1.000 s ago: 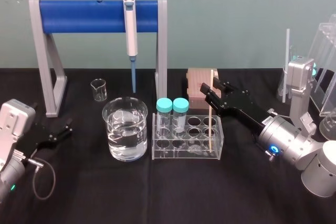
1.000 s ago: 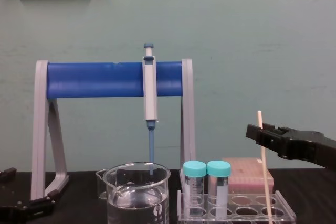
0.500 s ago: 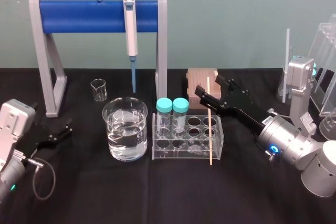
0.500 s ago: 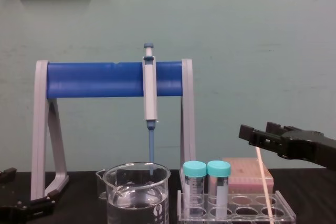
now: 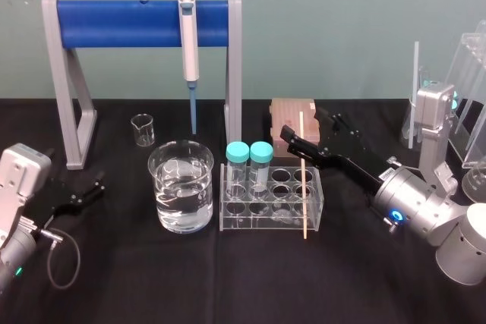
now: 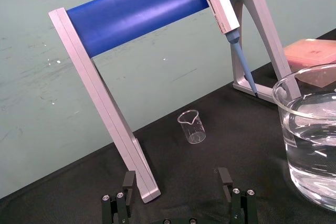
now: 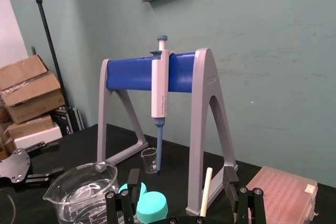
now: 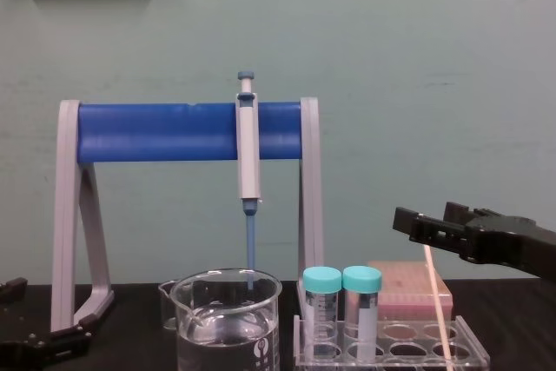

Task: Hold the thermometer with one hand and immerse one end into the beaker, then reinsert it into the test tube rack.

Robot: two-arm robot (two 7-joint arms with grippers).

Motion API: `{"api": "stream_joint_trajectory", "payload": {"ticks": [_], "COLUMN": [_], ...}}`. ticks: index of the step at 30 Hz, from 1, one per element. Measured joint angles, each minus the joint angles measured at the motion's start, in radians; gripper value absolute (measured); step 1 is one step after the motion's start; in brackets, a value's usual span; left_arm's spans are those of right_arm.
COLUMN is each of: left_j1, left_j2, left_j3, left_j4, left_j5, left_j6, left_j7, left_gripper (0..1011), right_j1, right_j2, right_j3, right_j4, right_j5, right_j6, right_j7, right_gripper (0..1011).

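Leave the thin cream-white thermometer rod [image 5: 302,180], leaning in a right-end hole of the clear acrylic test tube rack [image 5: 250,224], keeping open the black right gripper [image 5: 298,124], spread empty around its top end, then draw that gripper away, leaving the open left gripper [image 6: 176,179] parked far left.

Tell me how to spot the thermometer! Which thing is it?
Find the big stand with the blue bar; just in front of its right leg sits a clear rack. The thermometer stands at the rack's right end, with the open right claw around it, while the left claw rests far left. Unlike the two fat teal-capped tubes in the same rack, it is a bare, thin cream stick.
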Motion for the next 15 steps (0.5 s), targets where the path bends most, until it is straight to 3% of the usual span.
{"api": "stream_joint_trajectory", "payload": {"ticks": [7,11,12,14,15], "left_j1": [0.000,0.000,0.000,0.000,0.000], "left_j2": [0.000,0.000,0.000,0.000,0.000], "left_j3": [0.000,0.000,0.000,0.000,0.000], "left_j4": [0.000,0.000,0.000,0.000,0.000], "left_j5": [0.000,0.000,0.000,0.000,0.000], "left_j6": [0.000,0.000,0.000,0.000,0.000], "left_j7": [0.000,0.000,0.000,0.000,0.000], "left_gripper": [1004,1004,1004,1004,1004], "right_j1": [-0.002,-0.010,-0.010,-0.019,-0.019], "right_j2": [-0.031,-0.076,-0.076,-0.101,-0.101], "right_j3": [0.025,0.069,0.069,0.092,0.092], "right_j4": [-0.015,-0.057,-0.057,-0.097,-0.097], "right_j5": [-0.003,-0.046,-0.046,-0.085,-0.085], "right_j6": [-0.037,-0.077,-0.077,-0.069,-0.069], "right_j7": [-0.051,-0.167,-0.167,-0.263,-0.263], "right_gripper": [1002,1003,1003,1003,1002]}}
